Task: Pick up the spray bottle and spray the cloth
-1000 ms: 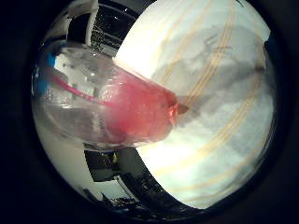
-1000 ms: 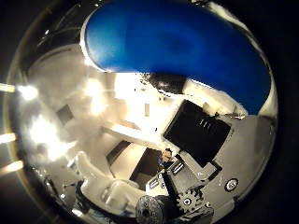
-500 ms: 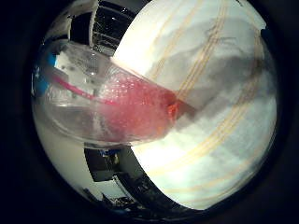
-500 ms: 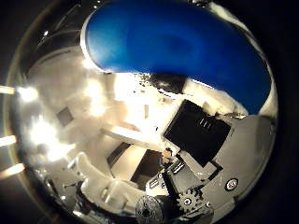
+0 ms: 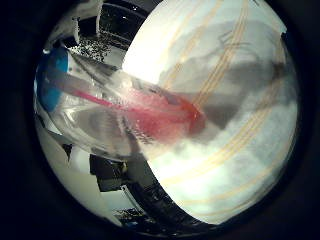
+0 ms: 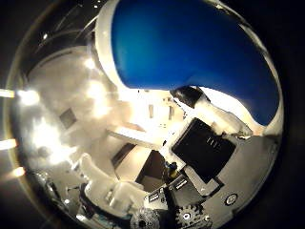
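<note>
The spray bottle (image 5: 105, 115) is clear, with red liquid (image 5: 165, 110) and a red tube inside. It fills much of the right little finger side palm view and lies close against the palm. It hangs above the cloth (image 5: 235, 60), which is white with pale yellow stripes and carries the bottle's dark shadow (image 5: 235, 90). The right thumb side palm view shows the bottle's blue spray head (image 6: 191, 48) very close. My hand (image 6: 205, 153) shows as black and white parts right beside the blue head, and its fingers are wrapped on the bottle.
The cloth lies on a white surface (image 5: 75, 195). Dark equipment (image 5: 110, 172) stands beyond the cloth's edge. The right thumb side palm view shows the room with bright lights (image 6: 38, 134) and pale furniture (image 6: 129, 138).
The bottle has turned in the little finger side view and its liquid has spread along it. The shadow on the cloth has grown. The blue head fills more of the thumb side view.
</note>
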Controlling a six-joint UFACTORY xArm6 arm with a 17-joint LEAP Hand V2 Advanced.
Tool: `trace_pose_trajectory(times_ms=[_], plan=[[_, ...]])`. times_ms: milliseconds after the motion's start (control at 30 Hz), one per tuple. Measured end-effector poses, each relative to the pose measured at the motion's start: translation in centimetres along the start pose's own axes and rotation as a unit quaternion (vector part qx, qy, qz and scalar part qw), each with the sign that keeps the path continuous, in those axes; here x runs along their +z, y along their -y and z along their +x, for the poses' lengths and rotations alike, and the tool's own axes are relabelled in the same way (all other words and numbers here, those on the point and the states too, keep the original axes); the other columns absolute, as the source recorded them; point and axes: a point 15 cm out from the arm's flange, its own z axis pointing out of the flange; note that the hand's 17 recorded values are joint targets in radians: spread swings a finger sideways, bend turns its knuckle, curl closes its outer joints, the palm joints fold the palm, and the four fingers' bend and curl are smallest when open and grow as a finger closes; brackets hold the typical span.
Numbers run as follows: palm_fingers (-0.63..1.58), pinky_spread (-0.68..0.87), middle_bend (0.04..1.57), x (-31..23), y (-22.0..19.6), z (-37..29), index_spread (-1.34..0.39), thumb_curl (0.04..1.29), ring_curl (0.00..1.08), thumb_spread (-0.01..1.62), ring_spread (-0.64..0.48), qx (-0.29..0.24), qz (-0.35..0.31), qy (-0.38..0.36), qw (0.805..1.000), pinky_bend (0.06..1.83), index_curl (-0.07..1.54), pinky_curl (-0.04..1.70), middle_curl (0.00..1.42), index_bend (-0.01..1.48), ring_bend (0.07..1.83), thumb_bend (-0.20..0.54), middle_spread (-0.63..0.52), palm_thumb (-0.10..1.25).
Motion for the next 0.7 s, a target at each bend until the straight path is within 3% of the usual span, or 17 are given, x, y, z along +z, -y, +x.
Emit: trace_pose_trajectory(times_ms=[233, 533, 700], plan=[[0.28, -0.16, 0.72, -0.5, 0.1, 0.0, -0.39, 0.5, 0.46, 1.03, -0.15, -0.002, 0.0, -0.002, 1.0, 0.72, 0.55, 0.8, 0.43, 0.24, 1.08, -0.025, -0.05, 0.76], [0.14, 0.3, 0.55, -1.9, 0.0, -0.5, -0.32, 0.47, 0.37, 1.04, -0.06, -0.009, -0.01, -0.006, 1.0, 0.53, 0.47, 0.66, 0.38, 0.2, 0.82, -0.026, -0.02, 0.74], [0.15, 0.38, 0.48, -3.6, 0.9, -1.7, -0.3, 0.46, 0.33, 1.04, -0.02, -0.027, -0.008, -0.016, 0.999, 0.46, 0.44, 0.57, 0.36, 0.18, 0.71, -0.024, -0.01, 0.73]])
